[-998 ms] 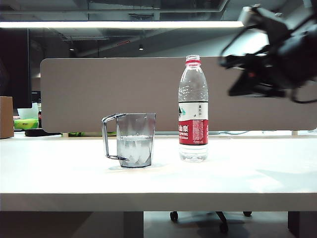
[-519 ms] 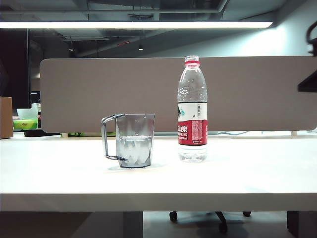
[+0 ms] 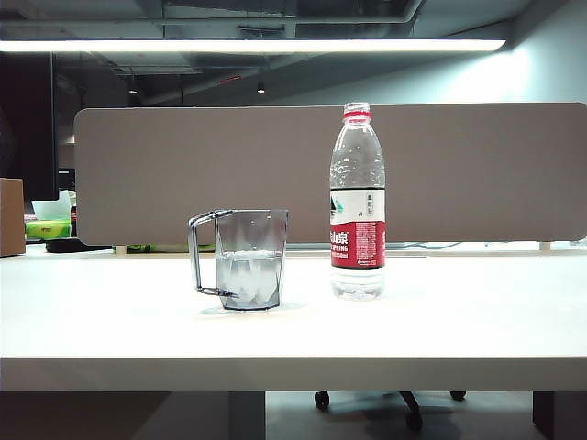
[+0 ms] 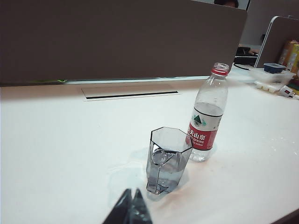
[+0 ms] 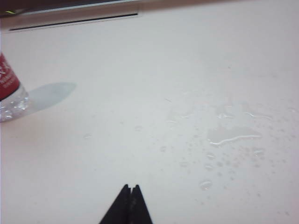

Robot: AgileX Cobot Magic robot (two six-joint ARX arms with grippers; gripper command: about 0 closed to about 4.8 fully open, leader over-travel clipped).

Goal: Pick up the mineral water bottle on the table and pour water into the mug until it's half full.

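Bottle point(image 3: 357, 202), clear with red neck ring and red-and-white label, stands capless on the white table point(image 3: 459, 330), just right of the faceted grey mug point(image 3: 249, 258), about half full of water point(image 3: 248, 275); a grey partition point(image 3: 165, 174) runs behind. From the left wrist, the left gripper point(image 4: 132, 207) hangs closed and empty near the mug. From the right wrist, the right gripper point(image 5: 130, 204) is closed, empty, over spilled droplets point(image 5: 231, 135).

Mineral water bottle point(image 3: 357, 202), red-and-white label point(image 4: 203, 136): white Chinese characters above "SPRING"; smaller print on the label is too small to read.
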